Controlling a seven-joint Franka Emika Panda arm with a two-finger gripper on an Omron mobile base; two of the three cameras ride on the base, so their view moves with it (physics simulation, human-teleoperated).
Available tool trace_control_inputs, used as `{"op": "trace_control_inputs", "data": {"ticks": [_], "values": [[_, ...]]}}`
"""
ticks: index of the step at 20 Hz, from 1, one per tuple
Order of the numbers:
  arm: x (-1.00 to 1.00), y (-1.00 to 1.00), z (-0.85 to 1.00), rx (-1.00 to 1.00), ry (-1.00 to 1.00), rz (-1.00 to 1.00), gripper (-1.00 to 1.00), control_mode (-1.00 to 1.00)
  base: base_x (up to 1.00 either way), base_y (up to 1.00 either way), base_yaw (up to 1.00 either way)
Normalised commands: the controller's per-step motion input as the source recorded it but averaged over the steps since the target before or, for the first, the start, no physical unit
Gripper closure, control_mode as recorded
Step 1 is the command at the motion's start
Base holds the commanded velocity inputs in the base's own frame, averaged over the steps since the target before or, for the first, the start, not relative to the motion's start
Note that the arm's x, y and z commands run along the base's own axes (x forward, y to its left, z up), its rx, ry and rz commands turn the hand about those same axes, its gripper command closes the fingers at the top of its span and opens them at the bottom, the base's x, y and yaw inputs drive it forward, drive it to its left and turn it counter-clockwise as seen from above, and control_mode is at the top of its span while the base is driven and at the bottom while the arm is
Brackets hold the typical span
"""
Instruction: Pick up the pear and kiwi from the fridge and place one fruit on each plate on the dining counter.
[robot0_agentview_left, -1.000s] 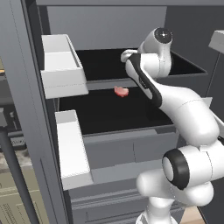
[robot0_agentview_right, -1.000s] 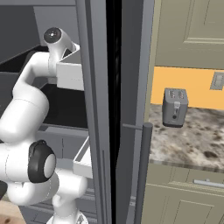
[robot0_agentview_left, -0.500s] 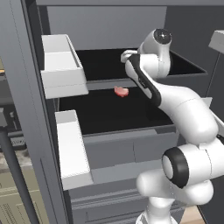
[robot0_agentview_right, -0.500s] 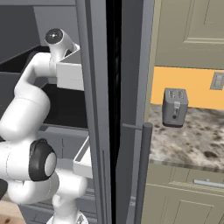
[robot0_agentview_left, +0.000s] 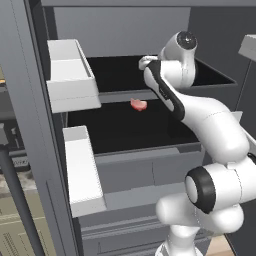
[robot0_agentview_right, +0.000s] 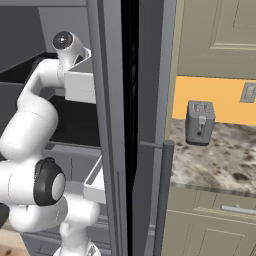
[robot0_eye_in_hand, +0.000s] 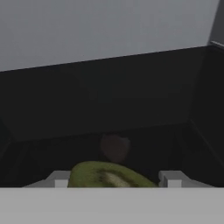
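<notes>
Gripper fingers flank kiwi, grip unclear | long axis seemingly across fingers | fridge

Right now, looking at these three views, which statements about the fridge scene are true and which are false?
1. A green kiwi sits between the fingertips of the gripper. True.
2. The fridge is closed. False: it stands open, with shelves and white door bins on show.
3. The pink lump lies in a door bin. False: it lies on a dark shelf.
4. A toaster stands on the mottled counter. True.
</notes>
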Motion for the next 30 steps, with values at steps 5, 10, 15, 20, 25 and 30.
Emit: {"op": "trace_control_inputs", "data": {"ticks": [5,10,15,20,25,30], "values": [[-0.73,0.07,0.02,0.00,-0.14,-0.03,1.00,-1.00,0.00,0.00,0.00],[-0.77,0.00,0.32,0.03,-0.10,-0.03,1.00,-1.00,0.00,0.00,0.00],[-0.89,0.00,0.39,0.08,-0.11,-0.01,1.00,-1.00,0.00,0.00,0.00],[-0.99,0.00,0.34,0.08,-0.13,0.00,1.00,-1.00,0.00,0.00,0.00],[-0.77,0.05,0.03,0.01,-0.01,0.00,1.00,-1.00,0.00,0.00,0.00],[-0.69,0.00,-0.01,0.00,-0.01,-0.01,1.00,-1.00,0.00,0.00,0.00]]}}
